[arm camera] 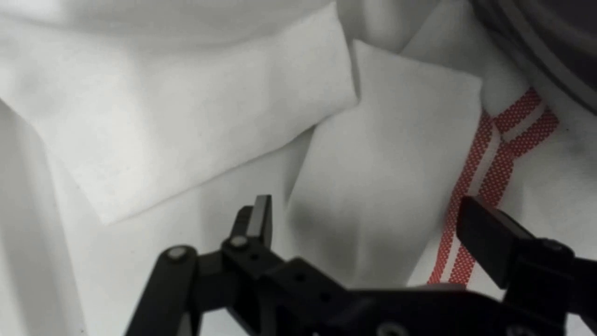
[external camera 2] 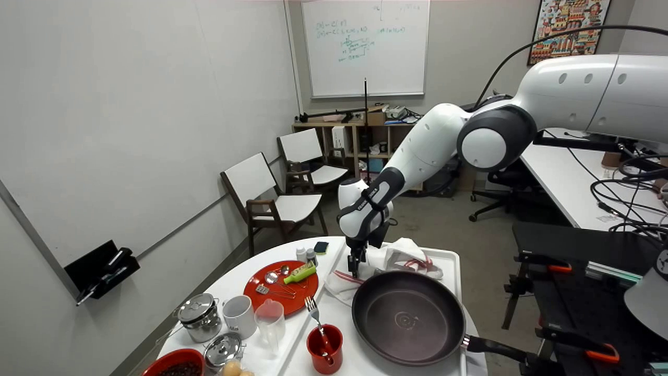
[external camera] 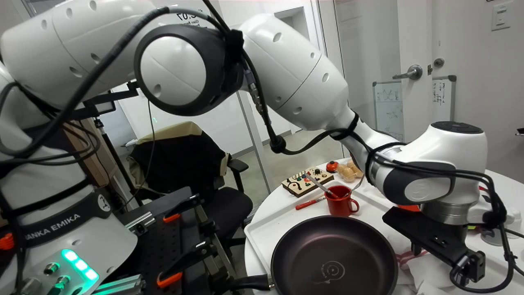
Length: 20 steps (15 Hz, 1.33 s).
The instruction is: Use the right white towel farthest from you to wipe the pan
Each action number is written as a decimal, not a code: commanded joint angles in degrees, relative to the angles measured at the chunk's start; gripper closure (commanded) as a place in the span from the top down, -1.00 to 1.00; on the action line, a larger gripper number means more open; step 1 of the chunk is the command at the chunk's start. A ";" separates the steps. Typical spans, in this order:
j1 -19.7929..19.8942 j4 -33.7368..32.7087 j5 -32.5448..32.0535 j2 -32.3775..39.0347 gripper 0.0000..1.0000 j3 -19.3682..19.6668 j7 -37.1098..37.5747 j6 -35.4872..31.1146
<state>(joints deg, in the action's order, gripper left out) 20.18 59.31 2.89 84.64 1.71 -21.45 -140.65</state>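
The tray in an exterior view holds one pan with one red mug, fork inside, at eight o'clock, the empty gripper gaping wide above perhaps two towels.

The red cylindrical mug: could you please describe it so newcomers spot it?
On the round white table, find the large black frying pan. Beside it stands the red cylindrical mug; unlike the flat red plate, it holds a metal fork.

Lab, set in office-type room: robot arm; black perforated bench with clamps; whiteboard bearing green handwriting; white desk strewn with cables; black office chair; low wooden shelving; framed poster.
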 commanded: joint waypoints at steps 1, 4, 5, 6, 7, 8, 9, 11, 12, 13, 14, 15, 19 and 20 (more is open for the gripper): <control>-1.52 0.87 -1.59 0.00 1.00 0.76 2.88 -1.49; -2.17 0.90 -1.85 0.00 1.00 1.01 3.79 -1.40; -2.28 0.90 -1.91 0.00 1.00 1.04 3.97 -1.40; -2.34 0.87 -1.97 0.00 1.00 1.05 4.08 -1.44; -2.46 0.73 -2.03 0.00 1.00 1.21 4.43 -1.20; -2.40 0.68 -2.07 0.00 1.00 1.13 4.29 -1.04; -2.41 0.69 -2.08 0.00 1.00 1.17 4.36 -1.02; -2.37 0.72 -2.09 0.00 0.45 1.22 4.36 -1.06; -2.33 0.72 -2.08 0.00 0.33 1.25 4.36 -1.09; -2.29 0.70 -2.08 0.00 0.17 1.25 4.33 -1.09; -2.22 0.67 -2.05 -0.01 0.02 1.23 4.27 -1.08; -2.17 0.66 -2.04 -0.01 -0.15 1.20 4.20 -1.14; -2.07 0.71 -2.04 -0.02 -0.76 1.19 4.06 -1.46; -2.05 0.70 -2.04 -0.02 -0.93 1.22 4.04 -1.53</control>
<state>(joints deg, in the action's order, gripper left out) 18.37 59.73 2.20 84.61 2.72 -18.97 -141.19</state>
